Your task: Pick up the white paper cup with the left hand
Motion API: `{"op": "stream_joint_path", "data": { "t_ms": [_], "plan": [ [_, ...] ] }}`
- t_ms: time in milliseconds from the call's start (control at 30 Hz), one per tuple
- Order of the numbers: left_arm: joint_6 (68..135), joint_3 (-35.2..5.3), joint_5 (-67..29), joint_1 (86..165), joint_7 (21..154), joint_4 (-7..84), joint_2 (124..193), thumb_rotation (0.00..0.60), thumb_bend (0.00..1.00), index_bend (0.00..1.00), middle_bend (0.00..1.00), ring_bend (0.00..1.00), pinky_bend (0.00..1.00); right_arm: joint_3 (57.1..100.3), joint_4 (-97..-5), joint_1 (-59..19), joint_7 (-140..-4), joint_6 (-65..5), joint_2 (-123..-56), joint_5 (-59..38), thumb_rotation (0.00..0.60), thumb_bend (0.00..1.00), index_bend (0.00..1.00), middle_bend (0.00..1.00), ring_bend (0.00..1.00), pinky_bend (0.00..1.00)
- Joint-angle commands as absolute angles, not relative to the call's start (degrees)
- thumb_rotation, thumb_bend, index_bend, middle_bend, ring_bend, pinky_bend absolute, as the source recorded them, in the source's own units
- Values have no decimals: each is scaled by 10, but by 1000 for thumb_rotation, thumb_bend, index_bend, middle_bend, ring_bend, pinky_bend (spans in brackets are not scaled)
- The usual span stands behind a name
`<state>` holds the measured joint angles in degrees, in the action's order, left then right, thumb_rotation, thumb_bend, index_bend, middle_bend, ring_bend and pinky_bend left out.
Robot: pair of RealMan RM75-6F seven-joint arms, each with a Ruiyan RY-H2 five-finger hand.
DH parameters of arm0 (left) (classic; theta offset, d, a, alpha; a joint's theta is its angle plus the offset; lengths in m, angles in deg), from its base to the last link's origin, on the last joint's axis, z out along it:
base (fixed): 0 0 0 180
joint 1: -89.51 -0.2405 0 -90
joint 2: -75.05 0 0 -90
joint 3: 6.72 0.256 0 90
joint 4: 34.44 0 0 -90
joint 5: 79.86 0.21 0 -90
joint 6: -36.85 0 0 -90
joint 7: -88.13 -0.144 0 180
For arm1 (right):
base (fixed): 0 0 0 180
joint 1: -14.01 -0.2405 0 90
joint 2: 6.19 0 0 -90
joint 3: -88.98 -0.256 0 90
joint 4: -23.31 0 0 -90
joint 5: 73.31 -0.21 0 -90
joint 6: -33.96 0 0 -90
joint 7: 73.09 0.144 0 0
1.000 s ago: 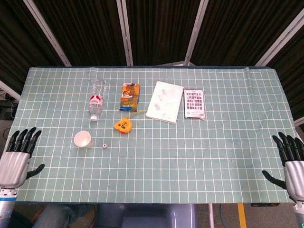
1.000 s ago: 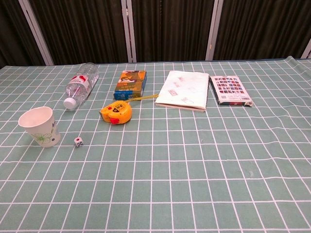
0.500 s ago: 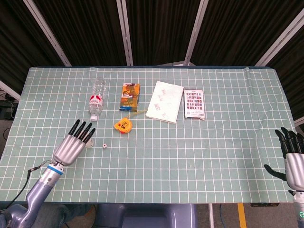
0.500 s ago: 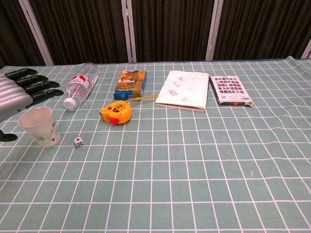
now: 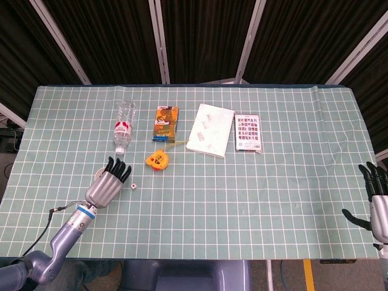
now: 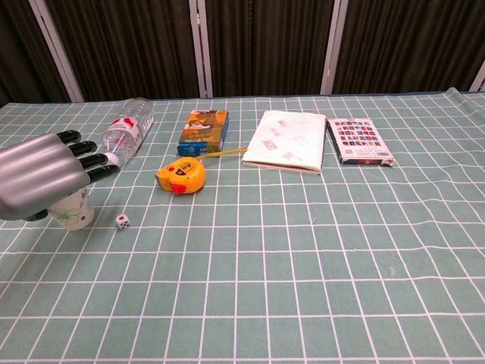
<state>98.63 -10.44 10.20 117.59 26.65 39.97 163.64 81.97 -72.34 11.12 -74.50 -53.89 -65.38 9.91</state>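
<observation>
The white paper cup (image 6: 73, 211), printed with a green pattern, stands upright at the table's near left. In the chest view only its lower part shows beneath my left hand (image 6: 45, 179). From the head view, the left hand (image 5: 108, 183) lies over the cup and hides nearly all of it. The fingers reach straight out past the cup's rim, and no grip on the cup shows. My right hand (image 5: 379, 200) hovers over the table's right end with fingers spread and nothing in it.
A small die (image 6: 122, 221) lies just right of the cup. Behind it are a yellow tape measure (image 6: 180, 175), a lying water bottle (image 6: 127, 136), an orange box (image 6: 204, 130), a white packet (image 6: 287, 142) and a card pack (image 6: 358, 140).
My left hand has travelled from the table's left edge inward and forward, and now covers the cup. The right hand has drifted slightly lower and outward.
</observation>
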Motion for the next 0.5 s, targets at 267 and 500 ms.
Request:
{"op": "stream_joint_path", "data": {
  "t_ms": [267,500],
  "plan": [
    [990,-96,92,1182,236,387,1650,600,0,505,486,417,399,819,-720,111,-740,-536,-653,94,600,0,0,0,0,0],
    [1032,-130,62,1170,429,430,1603,600,0,521,502,432,410,822,-719,110,-742,-536,-654,101,600,0,0,0,0,0]
  ]
}}
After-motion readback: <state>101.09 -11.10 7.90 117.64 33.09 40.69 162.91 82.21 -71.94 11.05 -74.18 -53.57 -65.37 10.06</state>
